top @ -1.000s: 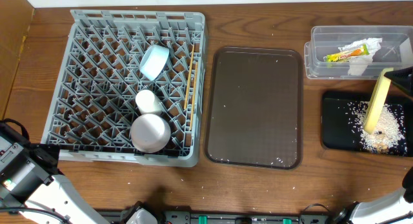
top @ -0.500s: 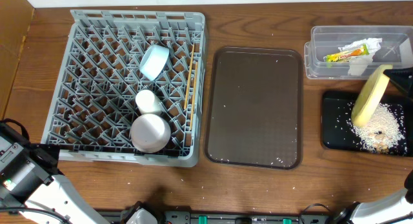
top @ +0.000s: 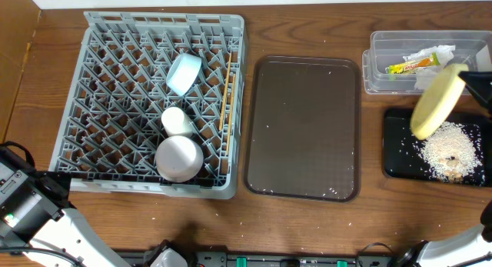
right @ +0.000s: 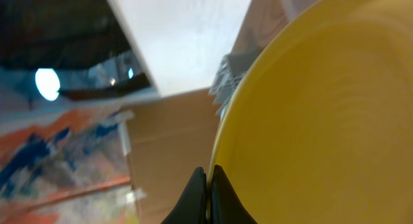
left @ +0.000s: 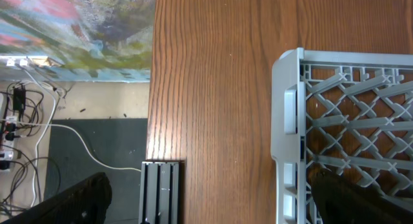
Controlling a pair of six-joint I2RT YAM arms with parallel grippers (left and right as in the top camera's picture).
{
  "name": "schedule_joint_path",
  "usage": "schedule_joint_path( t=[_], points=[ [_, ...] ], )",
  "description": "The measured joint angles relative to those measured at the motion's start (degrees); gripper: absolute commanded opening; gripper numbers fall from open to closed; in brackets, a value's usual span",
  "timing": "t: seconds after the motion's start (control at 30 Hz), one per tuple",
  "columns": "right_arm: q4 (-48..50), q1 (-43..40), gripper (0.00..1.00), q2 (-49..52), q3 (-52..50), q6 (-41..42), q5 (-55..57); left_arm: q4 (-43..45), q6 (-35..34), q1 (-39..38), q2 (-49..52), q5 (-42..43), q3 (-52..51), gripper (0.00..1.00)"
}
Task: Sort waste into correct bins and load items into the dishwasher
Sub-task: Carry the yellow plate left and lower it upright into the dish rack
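- Plainly, the right pincer (right: 208,187) was clenched on the rim of the yellow plate (top: 432,105). In the wrist view its two dark fingers pinched the edge from both faces.
- Seen from overhead, the plate hung tilted over the far left corner of the black bin (top: 393,159), at the right end of the bench (top: 307,28). The rice crumbs (top: 447,151) lay heaped on the bin floor below it.
- The dish rack (top: 154,21) lay well apart to the left of that pincer, with the brown tray (top: 304,105) between them. The coming move was therefore judged to be a long carry leftward across the tray.
- Inside the rack, the saucer (top: 184,73), cup (top: 177,121) and bowl (top: 178,157) stood in a line from far to near, right of centre. The chopsticks (top: 226,94) lay along the right side.
- The pegs left of that line held nothing, so the plate would likely need to go in on edge there, lined up with a peg row.
- The left pincer (left: 206,179) was released, its fingers wide apart with nothing between them, by the rack's near left corner. It was the nearer one to the rack, but the plate was in the right arm's grip, so the carry appeared to fall to the right arm.
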Motion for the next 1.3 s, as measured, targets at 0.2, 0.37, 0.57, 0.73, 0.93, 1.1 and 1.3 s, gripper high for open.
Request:
schedule_joint_path(
  t=[0.2, 0.37, 0.57, 0.73, 0.93, 1.1, 1.3],
  points=[
    [8.0, 9.0, 0.01, 0.0, -0.2, 4.6, -3.0, 0.0, 0.0, 0.0, 0.0, 0.0, 0.0, 1.00],
    [29.8, 17.6, 0.02, -0.2, -0.3, 20.5, -0.8, 0.0, 0.0, 0.0, 0.0, 0.0, 0.0, 1.00],
    [62.7, 30.7, 0.01, -0.4, -0.5, 43.8, 7.5, 0.0, 0.0, 0.0, 0.0, 0.0, 0.0, 1.00],
    [79.7, 43.3, 0.01, -0.5, -0.4, 60.0, 16.8, 0.0, 0.0, 0.0, 0.0, 0.0, 0.0, 1.00],
    [81.7, 56.0, 0.01, -0.8, -0.4, 66.2, 30.7, 0.0, 0.0, 0.0, 0.0, 0.0, 0.0, 1.00],
    [94.3, 65.0, 0.01, 2.1, -0.5, 65.1, 38.7, 0.0, 0.0, 0.0, 0.0, 0.0, 0.0, 1.00],
    [95.1, 69.2, 0.01, 9.0, -0.4, 65.0, 43.2, 0.0, 0.0, 0.0, 0.0, 0.0, 0.0, 1.00]
  ],
)
